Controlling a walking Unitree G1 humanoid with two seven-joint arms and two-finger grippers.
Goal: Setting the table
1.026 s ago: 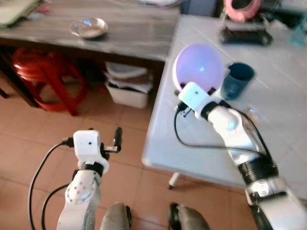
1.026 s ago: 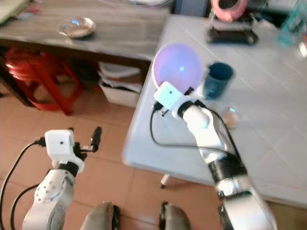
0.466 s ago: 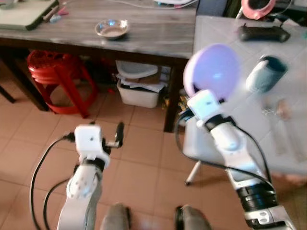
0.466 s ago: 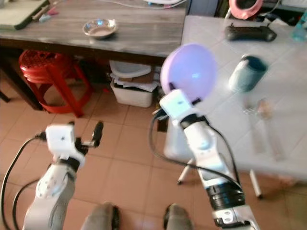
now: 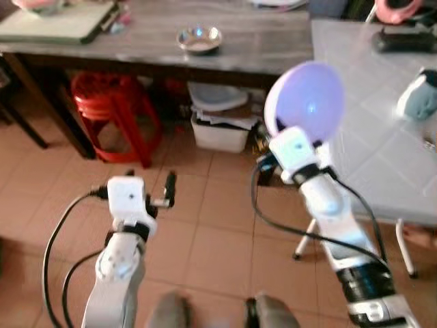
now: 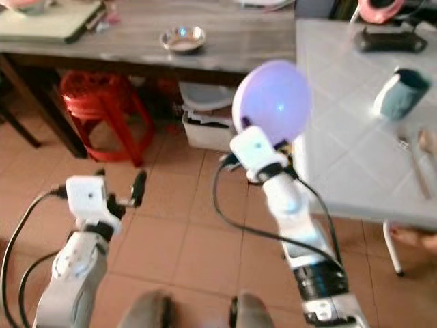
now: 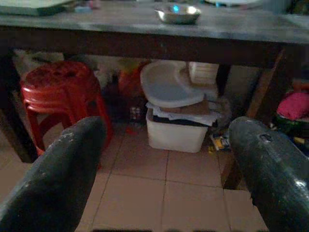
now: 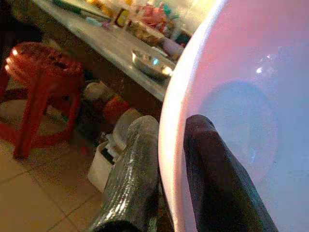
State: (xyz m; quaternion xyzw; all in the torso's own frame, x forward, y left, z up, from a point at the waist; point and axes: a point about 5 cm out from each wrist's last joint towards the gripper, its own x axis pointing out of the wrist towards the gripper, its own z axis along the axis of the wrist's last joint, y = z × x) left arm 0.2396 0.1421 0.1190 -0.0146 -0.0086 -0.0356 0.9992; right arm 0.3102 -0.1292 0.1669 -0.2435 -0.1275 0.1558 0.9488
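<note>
the bowl [image 5: 305, 101] is pale lilac with a blue-white shine. the right pincer [image 8: 166, 181] has black fingers, and the left pincer [image 7: 161, 179] too. the stool [image 5: 113, 102] is red. the floor [image 5: 205, 232] has terracotta tiles. one surface [image 5: 266, 48] is grey wood grain, the other surface [image 6: 341, 137] white tiled. the cup [image 6: 401, 93] is teal.

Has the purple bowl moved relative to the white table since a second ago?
Yes. The purple bowl, then above the white table, now hangs off its left edge.
</note>
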